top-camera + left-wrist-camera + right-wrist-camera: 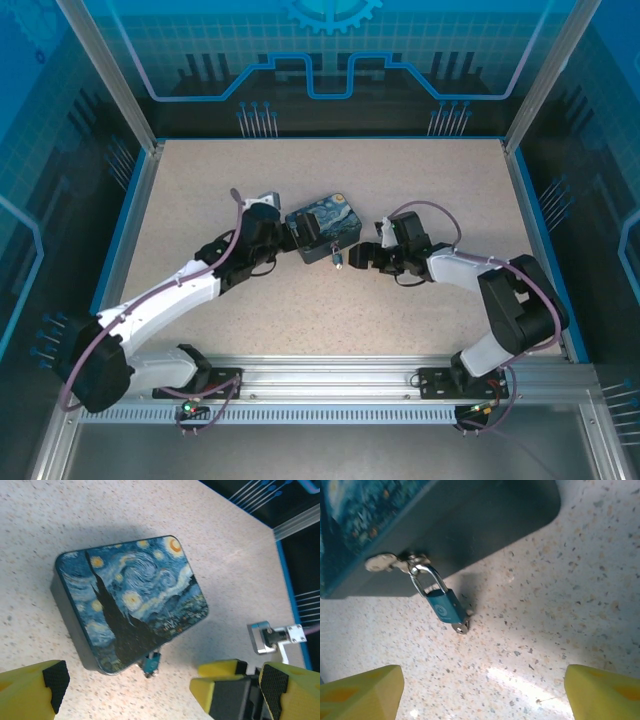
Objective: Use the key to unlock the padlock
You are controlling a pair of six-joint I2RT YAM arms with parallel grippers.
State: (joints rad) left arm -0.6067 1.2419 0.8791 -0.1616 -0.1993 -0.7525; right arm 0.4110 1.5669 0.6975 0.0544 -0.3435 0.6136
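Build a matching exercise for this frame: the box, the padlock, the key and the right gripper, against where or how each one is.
Things:
1. tin box
2. padlock
3. key
4. right gripper

States:
A. hangs by its shackle from the hasp on a dark side wall
B. open, nothing between its fingers
C. lies on the table, night-sky lid up
D. pokes out of the bottom end of a small blue lock body

Pairs: 1-C, 2-A, 3-D, 4-B.
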